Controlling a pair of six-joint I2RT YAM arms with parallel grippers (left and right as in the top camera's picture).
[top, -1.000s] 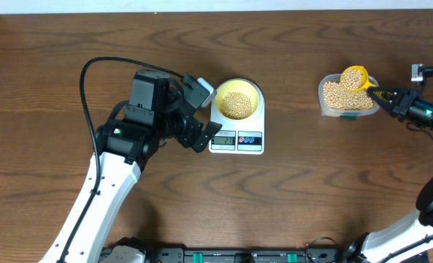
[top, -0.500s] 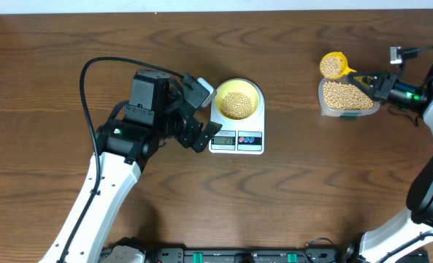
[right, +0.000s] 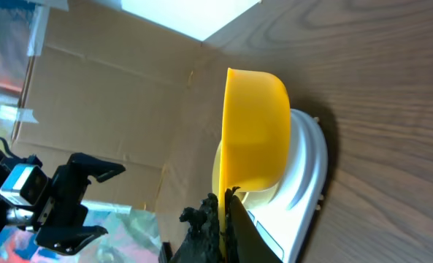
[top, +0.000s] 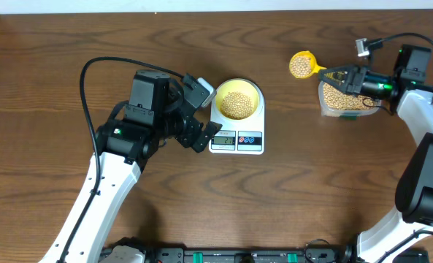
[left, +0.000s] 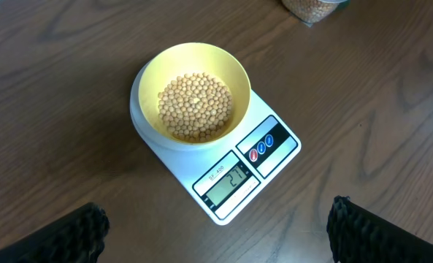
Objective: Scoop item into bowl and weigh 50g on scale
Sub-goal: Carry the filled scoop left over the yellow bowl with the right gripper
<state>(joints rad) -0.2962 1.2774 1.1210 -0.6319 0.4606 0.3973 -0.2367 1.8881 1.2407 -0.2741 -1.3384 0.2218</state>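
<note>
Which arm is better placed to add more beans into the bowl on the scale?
Right. The right gripper holds the yellow scoop loaded with beans; the left gripper is open and empty beside the scale.

The right pincer has carried the yellow scoop off the clear container. A second ago the scoop's cup hung over the container's heap. Half a second ago it was at the container's far left corner. Now it hangs over bare tabletop, wholly clear of the container, on the side toward the tabletop's left edge and slightly nearer the far edge. The beans heaped in its cup have gone with it. The right arm has swung along: the pincer, earlier by the container's right rim, now sits above its far left rim.
</note>
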